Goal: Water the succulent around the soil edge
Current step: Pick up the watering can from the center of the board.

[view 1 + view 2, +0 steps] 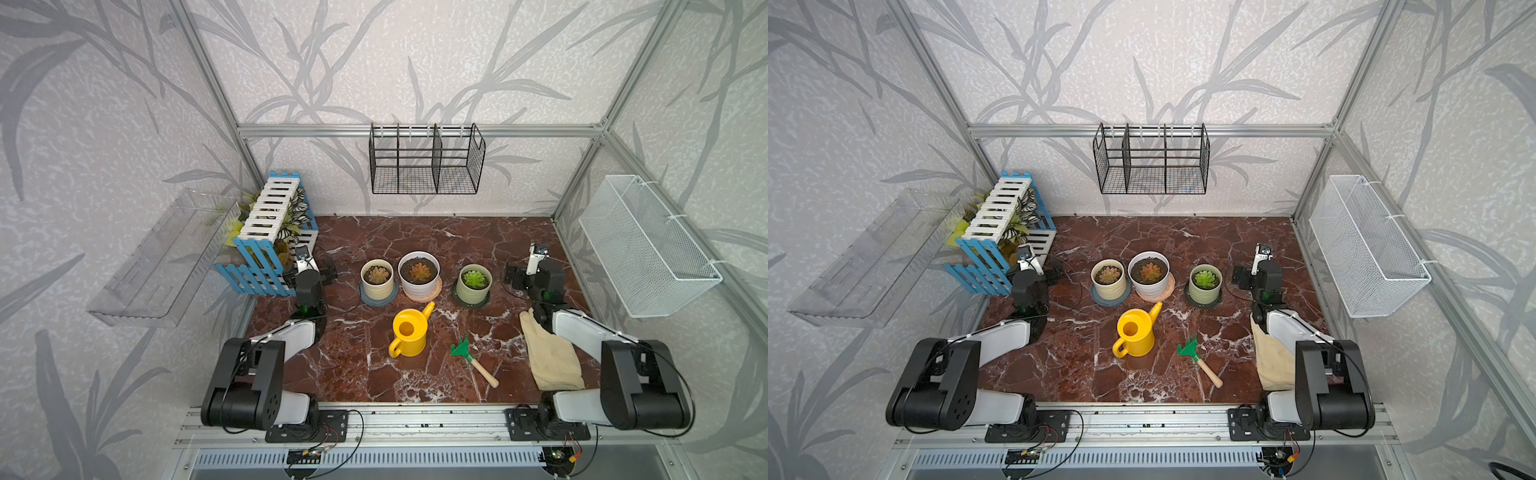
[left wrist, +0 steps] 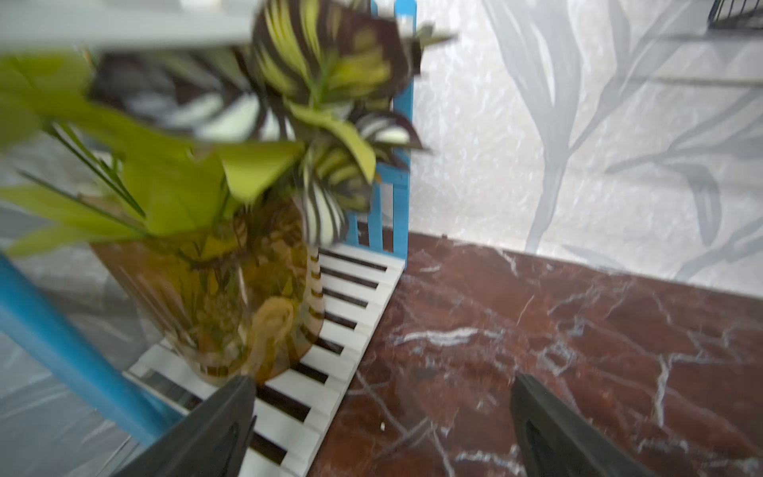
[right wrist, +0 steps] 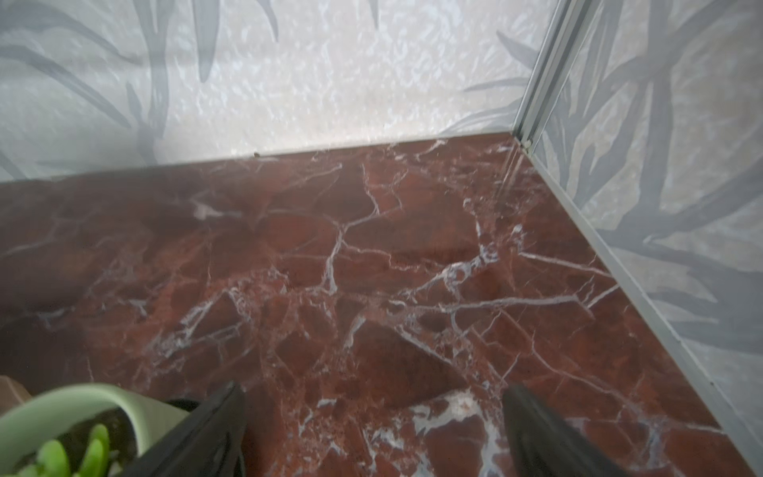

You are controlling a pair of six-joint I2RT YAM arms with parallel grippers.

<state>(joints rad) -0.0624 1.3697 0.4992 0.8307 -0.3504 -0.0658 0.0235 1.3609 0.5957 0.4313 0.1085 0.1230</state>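
Both claws are held wide open and empty. The left claw (image 2: 382,384) is poised over the table (image 1: 457,232) beside a blue-and-white slatted crate (image 1: 270,232), and the right claw (image 3: 373,388) over bare marble. The succulent (image 1: 473,279) is found just to the left of the right claw, upright in its pale green pot on a dark saucer. The yellow watering can (image 1: 409,332) is stood untouched well behind both claws, between them and toward the robot's base. Its spout is aimed to the right of the white pot (image 1: 417,286) and its handle is turned to the left claw's side. No watering is judged to have been started.

The soil edge (image 3: 111,425) is only a narrow ring, so water could be poured onto the leaves or over the rim unless the spout is kept low and close. The pot could be nudged off its saucer by the right claw so near it. The white pot could be watered by mistake, and the can could be tipped early if its handle is gripped off-centre.
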